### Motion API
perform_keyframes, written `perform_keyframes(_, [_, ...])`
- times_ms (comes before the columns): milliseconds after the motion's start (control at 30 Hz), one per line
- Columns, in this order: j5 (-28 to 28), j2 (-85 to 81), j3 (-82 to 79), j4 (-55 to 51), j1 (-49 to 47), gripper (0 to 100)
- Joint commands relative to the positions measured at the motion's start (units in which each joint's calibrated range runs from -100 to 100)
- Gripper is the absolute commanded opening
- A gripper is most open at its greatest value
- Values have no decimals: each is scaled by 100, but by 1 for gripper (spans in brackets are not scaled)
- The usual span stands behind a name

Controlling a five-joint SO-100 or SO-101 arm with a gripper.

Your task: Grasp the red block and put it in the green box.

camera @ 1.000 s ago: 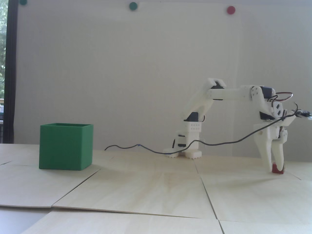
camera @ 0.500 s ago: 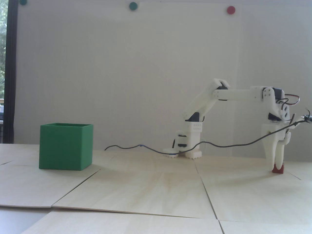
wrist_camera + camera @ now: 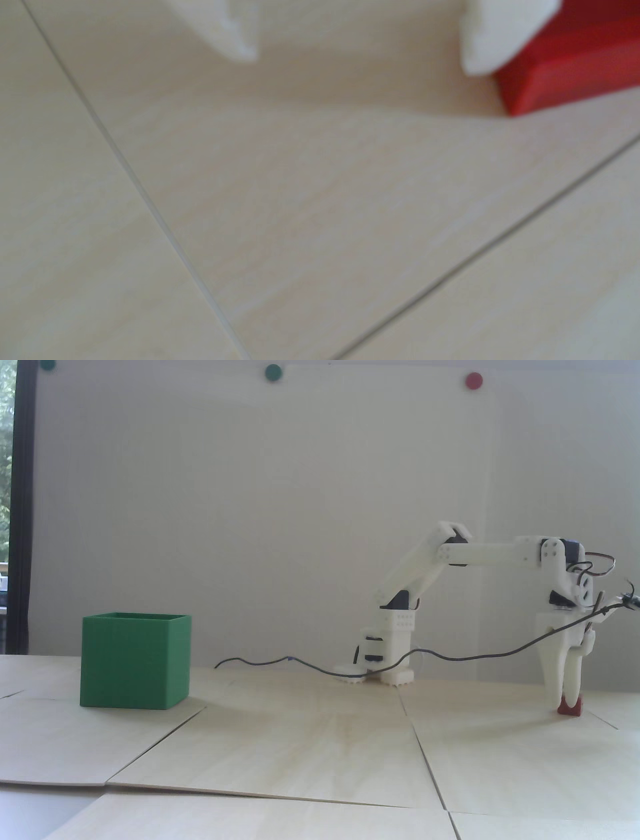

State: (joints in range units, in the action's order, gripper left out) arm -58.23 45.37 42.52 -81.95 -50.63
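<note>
The red block (image 3: 571, 707) sits on the pale wooden table at the far right of the fixed view. My white gripper (image 3: 563, 701) points straight down with its tips at the table, right at the block. In the wrist view my gripper (image 3: 363, 60) is open and only bare table lies between the jaws. The red block (image 3: 571, 79) lies outside the right fingertip (image 3: 485, 52), touching or nearly touching it. The green box (image 3: 135, 660) stands open-topped on the table at the far left, far from the gripper. It is out of the wrist view.
The arm's white base (image 3: 395, 655) stands at the back middle. A thin black cable (image 3: 450, 658) hangs from the wrist down across to the base. Seams between the table boards (image 3: 425, 760) run across the surface. Green and red dots (image 3: 473, 380) are on the back wall.
</note>
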Motion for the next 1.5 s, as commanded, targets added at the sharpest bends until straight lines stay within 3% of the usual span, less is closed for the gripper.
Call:
perform_keyframes(0, [-38, -269, 362, -380, -88, 20])
perform_keyframes(600, [-38, -1264, 362, -794, -39, 20])
perform_keyframes(833, [-23, -1249, 362, 75, 121, 21])
perform_keyframes(1167, [-12, -799, 645, 395, 105, 21])
perform_keyframes(1333, [-17, -735, 770, 319, 129, 21])
perform_keyframes(1367, [-17, -767, 805, -203, 1, 21])
perform_keyframes(1467, [-17, -767, 805, -423, -48, 19])
